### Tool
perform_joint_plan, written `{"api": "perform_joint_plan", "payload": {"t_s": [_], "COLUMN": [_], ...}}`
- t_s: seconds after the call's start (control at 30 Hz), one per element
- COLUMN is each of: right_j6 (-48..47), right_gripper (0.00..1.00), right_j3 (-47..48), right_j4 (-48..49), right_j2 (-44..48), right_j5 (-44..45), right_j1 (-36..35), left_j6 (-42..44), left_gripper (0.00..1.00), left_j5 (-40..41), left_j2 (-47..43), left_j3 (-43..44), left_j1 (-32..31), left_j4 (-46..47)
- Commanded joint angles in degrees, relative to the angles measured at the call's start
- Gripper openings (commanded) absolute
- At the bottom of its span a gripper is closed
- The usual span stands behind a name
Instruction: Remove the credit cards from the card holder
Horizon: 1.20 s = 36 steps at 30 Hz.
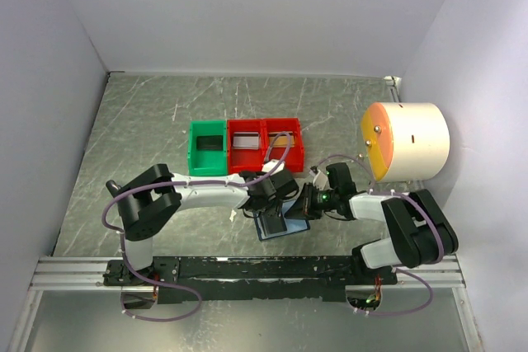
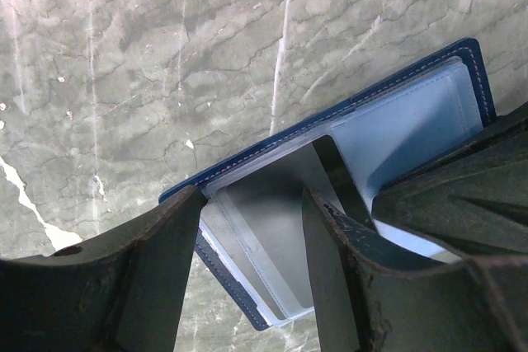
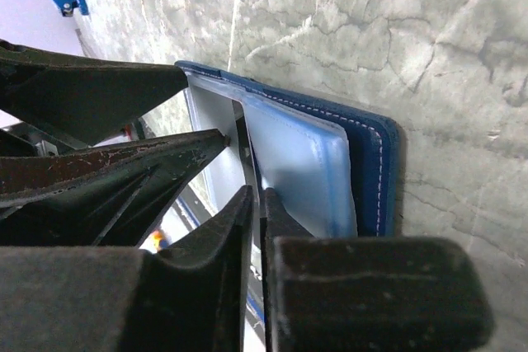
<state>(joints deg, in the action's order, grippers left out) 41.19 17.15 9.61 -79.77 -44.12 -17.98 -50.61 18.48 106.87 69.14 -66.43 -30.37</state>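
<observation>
An open navy holder (image 1: 279, 228) is laid toward 6 o'clock on the grey tabletop (image 1: 140, 138), between the two arms. It is straddled by the left pincer (image 2: 252, 199), spread wide with nothing gripped. A grey card (image 2: 264, 237) is not yet pinched at its edge by the almost closed right pincer (image 3: 256, 195).

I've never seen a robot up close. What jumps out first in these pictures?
Probably the big white drum with an orange face, at the right edge of the table. Next, the red and green bins mid-table. Nearer the arms' bases, the left pincer and right pincer meet on an open navy card holder.
</observation>
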Motion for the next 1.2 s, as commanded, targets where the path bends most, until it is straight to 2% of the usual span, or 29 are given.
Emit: {"api": "perform_joint_plan", "payload": {"t_s": [0.0, 0.1, 0.27, 0.47, 0.53, 0.7, 0.8, 1.17], "right_j6": [-1.42, -2.96, -3.7, -1.04, 0.96, 5.56, 7.69, 1.96], "right_gripper": [0.14, 0.2, 0.21, 0.21, 0.18, 0.0, 0.0, 0.0], "right_j3": [1.12, 1.84, 2.17, 1.69, 1.0, -0.2, -0.81, -0.28], "right_j4": [0.48, -1.04, -2.17, 1.83, 4.65, 9.11, 10.86, 1.92], "right_j2": [-2.4, -3.2, -5.34, -7.58, -8.36, -8.14, -6.99, -3.56], "right_j5": [-2.92, -2.4, -0.29, -1.57, -2.16, -0.41, 0.09, 1.62], "right_j1": [-0.02, -1.2, -2.43, -4.63, -4.9, -4.92, -4.87, -0.92], "left_j6": [-0.63, -0.8, -1.15, -1.65, -1.76, -2.2, -2.35, -2.52], "left_gripper": [0.63, 0.62, 0.62, 0.62, 0.62, 0.62, 0.62, 0.64], "left_j5": [-0.23, -0.29, -0.29, -0.2, -0.19, 0.19, 0.64, 1.3], "left_j2": [0.37, 0.43, 0.52, 0.58, 0.62, 0.44, -0.02, -1.65], "left_j3": [-2.0, -1.9, -1.88, -1.82, -1.82, -1.82, -1.97, -3.68], "left_j1": [-0.8, -0.87, -1.14, -1.63, -1.76, -2.03, -2.03, -2.12], "left_j4": [-2.3, -2.32, -2.15, -2.15, -2.22, -2.58, -2.68, -2.41]}}
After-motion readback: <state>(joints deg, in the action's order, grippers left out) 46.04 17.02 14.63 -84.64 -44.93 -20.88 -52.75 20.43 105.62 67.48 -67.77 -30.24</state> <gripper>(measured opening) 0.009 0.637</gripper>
